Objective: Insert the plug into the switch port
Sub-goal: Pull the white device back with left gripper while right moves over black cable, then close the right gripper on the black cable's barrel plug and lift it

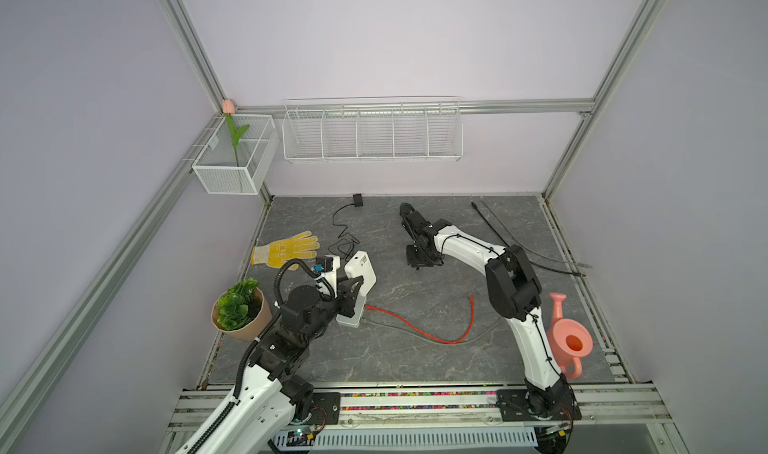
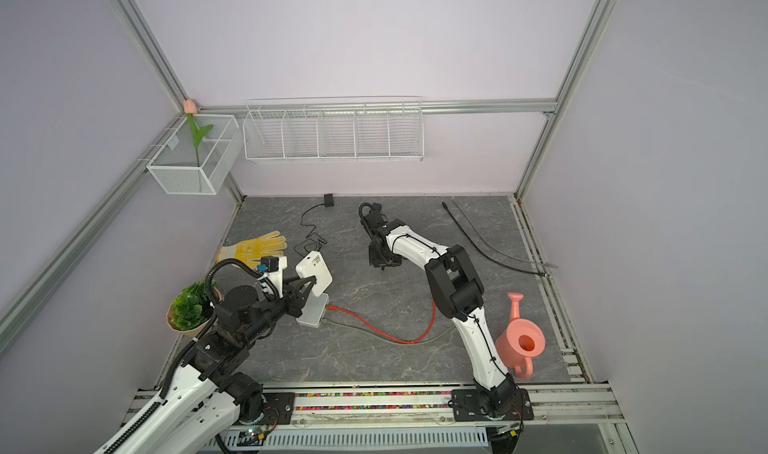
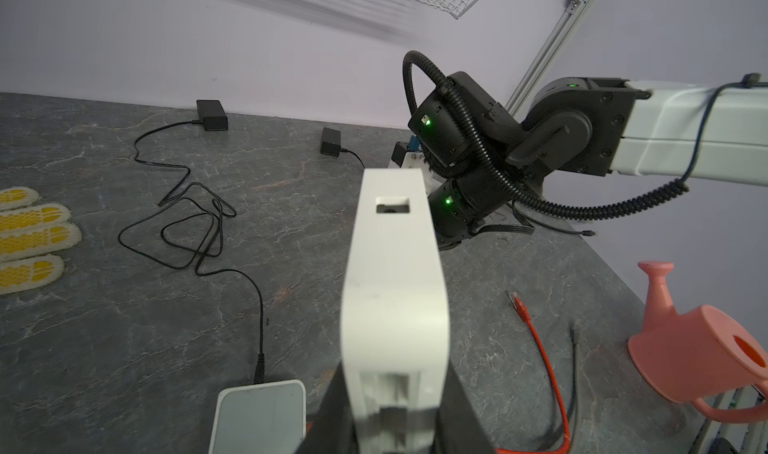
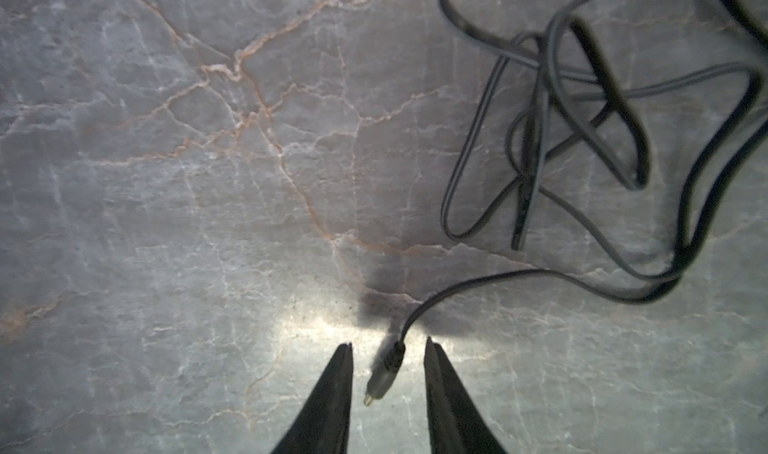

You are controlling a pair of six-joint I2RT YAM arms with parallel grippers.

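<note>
My left gripper (image 1: 352, 285) is shut on a white switch (image 1: 360, 270), holding it tilted above the table. In the left wrist view the switch (image 3: 395, 290) stands between the dark fingers (image 3: 461, 410), and a small rectangular port (image 3: 392, 205) shows in its narrow face. My right gripper (image 1: 417, 266) points down at the table's middle rear. In the right wrist view it (image 4: 388, 344) is open, with the small barrel plug (image 4: 384, 373) lying on the table between the fingertips and touching neither. Its thin black cable (image 4: 582, 140) lies in loose tangles beyond.
A second white box (image 1: 349, 317) lies under the switch, with a red cable (image 1: 419, 327) and a grey one running from it. A yellow glove (image 1: 286, 250), potted plant (image 1: 239, 308), pink watering can (image 1: 567, 340), black adapter (image 1: 358, 200) and black hose (image 1: 519, 240) ring the table.
</note>
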